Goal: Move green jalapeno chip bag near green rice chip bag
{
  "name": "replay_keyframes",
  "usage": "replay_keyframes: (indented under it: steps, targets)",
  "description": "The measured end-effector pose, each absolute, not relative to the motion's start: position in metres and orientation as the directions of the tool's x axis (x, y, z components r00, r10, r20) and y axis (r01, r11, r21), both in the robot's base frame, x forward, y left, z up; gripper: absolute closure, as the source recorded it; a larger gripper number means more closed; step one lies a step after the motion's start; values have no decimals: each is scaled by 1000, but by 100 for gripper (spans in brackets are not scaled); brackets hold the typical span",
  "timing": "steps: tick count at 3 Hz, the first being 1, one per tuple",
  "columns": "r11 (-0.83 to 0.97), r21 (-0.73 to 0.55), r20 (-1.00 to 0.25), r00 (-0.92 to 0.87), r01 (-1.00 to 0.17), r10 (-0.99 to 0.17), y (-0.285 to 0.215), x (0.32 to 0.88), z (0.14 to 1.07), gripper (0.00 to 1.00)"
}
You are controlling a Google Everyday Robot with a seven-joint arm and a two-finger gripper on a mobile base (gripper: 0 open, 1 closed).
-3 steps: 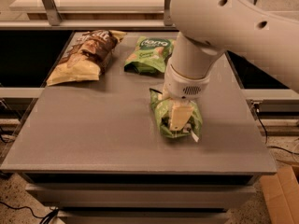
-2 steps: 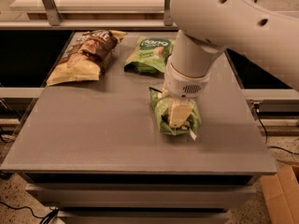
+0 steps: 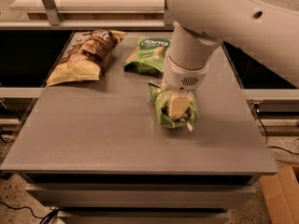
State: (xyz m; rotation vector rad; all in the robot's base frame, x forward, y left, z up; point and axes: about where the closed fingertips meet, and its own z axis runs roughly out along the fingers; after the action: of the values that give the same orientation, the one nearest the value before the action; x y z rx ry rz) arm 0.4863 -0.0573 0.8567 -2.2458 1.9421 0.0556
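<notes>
The green jalapeno chip bag (image 3: 161, 110) sits crumpled at the table's middle right, with white seam bits at its edges. My gripper (image 3: 179, 105) comes down from the big white arm and is shut on this bag, one pale finger (image 3: 179, 101) pressed into its folds. The bag's lettering is hidden. The green rice chip bag (image 3: 148, 54), lighter green with a dark oval logo, lies flat just behind the held bag, a short gap away.
A brown-and-cream chip bag (image 3: 86, 56) lies at the back left of the grey table (image 3: 93, 134). A shelf rail runs behind the table. A cardboard box (image 3: 282, 195) stands on the floor at the lower right.
The gripper and the jalapeno bag have shifted slightly upward in the picture, toward the rice chip bag. The other bags have not moved.
</notes>
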Motion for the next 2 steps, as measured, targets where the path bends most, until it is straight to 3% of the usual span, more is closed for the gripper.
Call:
replay_keyframes:
  steps: [2]
  targets:
    - [-180,-243,-67,201,-953,-977,-54,547,894,100]
